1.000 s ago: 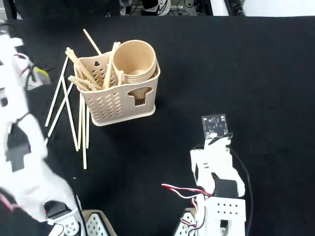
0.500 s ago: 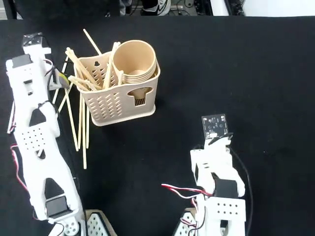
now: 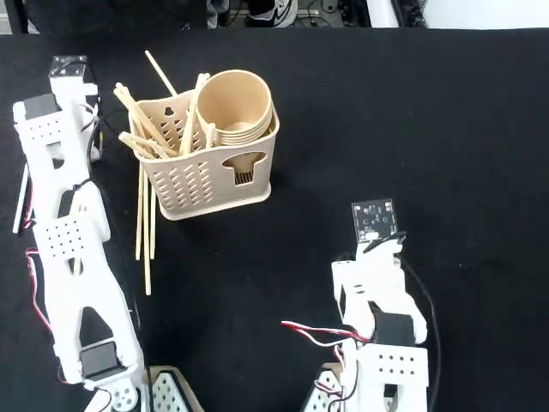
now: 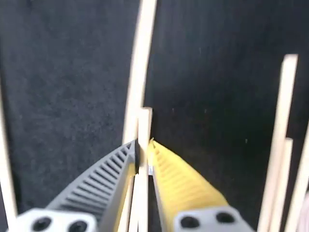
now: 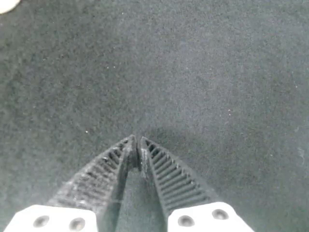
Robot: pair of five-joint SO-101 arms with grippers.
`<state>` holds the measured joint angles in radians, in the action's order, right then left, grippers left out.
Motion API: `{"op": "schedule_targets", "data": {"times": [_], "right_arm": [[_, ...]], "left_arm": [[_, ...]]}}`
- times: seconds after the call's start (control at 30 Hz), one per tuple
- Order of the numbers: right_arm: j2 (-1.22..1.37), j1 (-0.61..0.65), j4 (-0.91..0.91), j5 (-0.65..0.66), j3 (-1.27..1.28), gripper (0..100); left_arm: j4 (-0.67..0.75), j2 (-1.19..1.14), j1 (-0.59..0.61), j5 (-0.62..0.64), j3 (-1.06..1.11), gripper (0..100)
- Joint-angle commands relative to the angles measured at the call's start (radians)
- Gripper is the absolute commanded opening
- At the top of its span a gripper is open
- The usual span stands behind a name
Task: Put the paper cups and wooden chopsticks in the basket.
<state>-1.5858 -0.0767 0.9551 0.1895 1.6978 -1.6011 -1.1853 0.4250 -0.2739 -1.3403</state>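
A tan slotted basket stands far left on the black table, holding stacked beige paper cups and pale chopsticks. The left gripper pinches a loose chopstick lying left of it; the right gripper is closed on nothing

Left arm: a second ago it is a blur at the table's left edge. It now lies stretched out along the left side of the basket, over the slanted loose chopsticks that lay in plain sight. In the last half second its far end shifts slightly toward the basket. Left gripper is down at the cloth, jaws pinched on one chopstick.
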Motion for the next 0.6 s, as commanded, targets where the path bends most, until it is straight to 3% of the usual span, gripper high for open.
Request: {"op": "schedule_targets", "data": {"times": [0.0,0.17,0.33,0.57], "right_arm": [[-0.01,0.009,0.003,0.005,-0.002,1.2],[-0.01,0.009,0.003,0.005,-0.002,1.2],[-0.01,0.009,0.003,0.005,-0.002,1.2],[-0.01,0.009,0.003,0.005,-0.002,1.2]], "left_arm": [[-0.044,0.029,-0.001,-0.014,-0.041,5],[-0.16,0.044,-0.004,-0.014,-0.134,3],[-0.163,0.12,0.005,0.075,-0.213,3],[-0.163,0.408,0.007,0.189,-0.004,3]]}}
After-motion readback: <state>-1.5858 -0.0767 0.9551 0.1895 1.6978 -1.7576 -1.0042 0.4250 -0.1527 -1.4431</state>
